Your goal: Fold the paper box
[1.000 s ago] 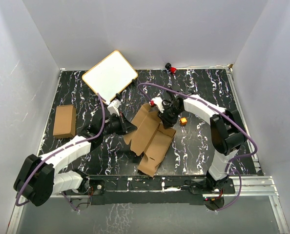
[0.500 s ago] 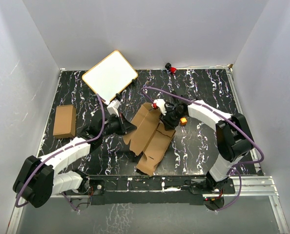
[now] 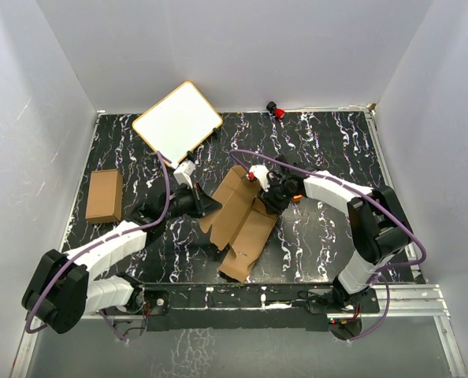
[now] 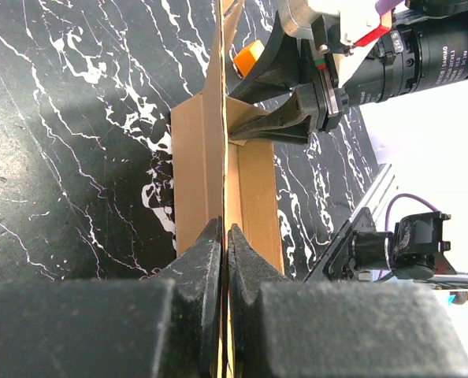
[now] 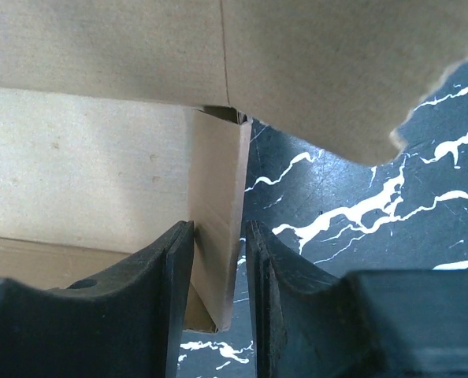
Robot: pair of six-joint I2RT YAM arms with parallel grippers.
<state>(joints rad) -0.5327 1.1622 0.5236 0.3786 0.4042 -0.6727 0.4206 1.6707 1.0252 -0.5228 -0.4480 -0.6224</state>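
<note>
Paper box [image 3: 242, 224]: a brown cardboard sheet with many flaps, lying at mid-table between the two arms. It is part-folded, with some panels flat on the black marbled table [image 3: 321, 142] and others standing.

Left pincer [image 4: 224, 232]: closed tight on one thin upright edge of the sheet, with no gap between cardboard and pads. My reading is that it acts as an anchor, pinning the near-left side so the sheet cannot slide or swing while the other arm works.

Right pincer [image 5: 218, 236]: low at the far right corner, one finger on each side of a narrow standing flap. The gap is wider than the flap and the fingers are opening, so I log it as releasing the flap. It lets go beside a crease.

Judgement: early to middle of the fold, as no closed carton shape exists yet. The risk, if the right pincer grips again, is that the two grips pull against each other and buckle a panel off its crease.

Nearby:
- An orange block [image 3: 295, 194] just beside the right pincer, which could snag a flap as it swings.
- A second small carton [image 3: 105, 195] at far left, well apart.
- A white board [image 3: 177, 120] at the back left.
</note>
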